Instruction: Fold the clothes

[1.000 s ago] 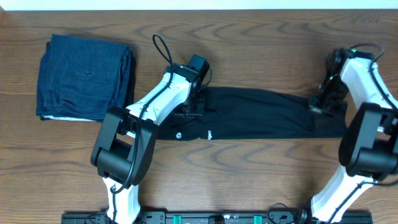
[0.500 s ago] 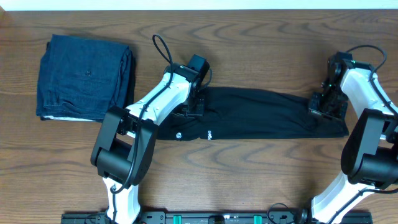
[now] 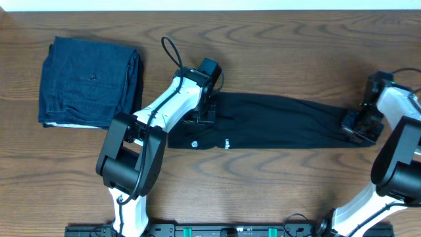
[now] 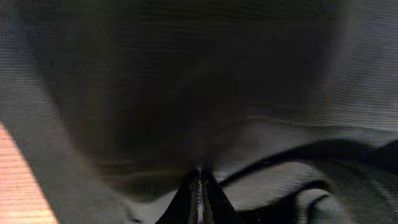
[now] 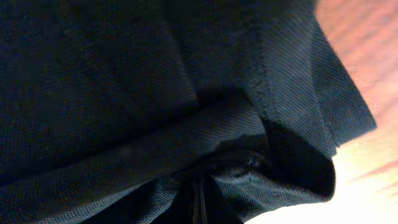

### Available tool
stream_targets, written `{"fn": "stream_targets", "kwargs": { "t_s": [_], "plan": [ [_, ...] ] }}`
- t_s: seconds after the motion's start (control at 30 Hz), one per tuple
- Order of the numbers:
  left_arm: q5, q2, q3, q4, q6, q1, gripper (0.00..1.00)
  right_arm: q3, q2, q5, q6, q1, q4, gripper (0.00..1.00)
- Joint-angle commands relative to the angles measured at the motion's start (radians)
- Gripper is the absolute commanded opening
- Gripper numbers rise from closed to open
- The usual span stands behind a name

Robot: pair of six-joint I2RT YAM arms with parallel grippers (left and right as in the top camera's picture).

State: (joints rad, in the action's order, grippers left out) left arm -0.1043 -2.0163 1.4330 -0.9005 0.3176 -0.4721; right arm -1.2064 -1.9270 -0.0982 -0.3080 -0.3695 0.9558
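Black knit: T-shirt (image 3: pixel 276 122) lies as a long narrow band across the middle of the table (image 3: pixel 263 191), pulled flat between both grippers. Wrist views show soft fabric with a fine ribbed weave.
Prints: small white logo (image 3: pixel 195 144) plus a second white mark just right of it, near the band's lower edge at the left.
Left gripper (image 3: pixel 204 117): clamped on the T-shirt's left end. Fingers are pressed together with cloth puckering at their tips.
Right gripper (image 3: pixel 355 126): clamped on the right end, with a rolled hem fold bunched into the jaws.
Denim garment (image 3: pixel 89 82): dark blue, folded to a rough square at far left, well apart from the T-shirt.
Table surface: brown wood grain.
Hidden: left arm covers the shirt's left end. Both wrist views are dark, with the fingertips buried in fabric.
Edges/room: right gripper sits near the right border of the overhead view. Bare wood lies in front of and behind the band.
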Motion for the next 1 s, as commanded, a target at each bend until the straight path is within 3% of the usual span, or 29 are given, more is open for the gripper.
{"fn": "stream_targets", "kwargs": {
  "t_s": [0.0,0.2,0.4,0.53,0.6,0.63,0.73,0.87,0.97],
  "plan": [
    [0.012,-0.003,-0.006,-0.002,0.002,0.006,0.06,-0.027,-0.007,0.038,-0.022,-0.04,0.009,0.01],
    [0.012,0.033,0.043,-0.019,-0.002,0.011,0.06,-0.057,-0.006,0.158,0.076,-0.038,0.008,0.15],
    [0.012,0.179,0.09,-0.063,0.003,0.042,0.08,-0.153,0.008,0.186,0.131,-0.038,0.094,0.18],
    [0.012,0.286,0.09,-0.095,0.045,0.098,0.28,-0.168,0.055,0.162,0.156,-0.037,0.1,0.22],
    [0.012,0.322,0.09,-0.111,0.064,0.137,0.46,-0.168,0.064,0.106,0.155,-0.038,0.097,0.29],
    [0.012,0.335,0.09,-0.117,0.066,0.153,0.5,-0.168,0.064,0.077,0.15,-0.039,0.094,0.34],
    [0.012,0.352,0.09,-0.148,0.066,0.204,0.55,-0.159,0.061,-0.001,0.129,-0.044,0.071,0.68],
    [0.012,0.348,0.069,-0.18,0.066,0.246,0.57,-0.143,0.061,0.002,0.157,-0.06,0.008,0.8],
    [0.012,0.348,0.053,-0.185,0.066,0.258,0.57,-0.127,0.06,0.049,0.235,-0.066,-0.032,0.8]
  ]
}}
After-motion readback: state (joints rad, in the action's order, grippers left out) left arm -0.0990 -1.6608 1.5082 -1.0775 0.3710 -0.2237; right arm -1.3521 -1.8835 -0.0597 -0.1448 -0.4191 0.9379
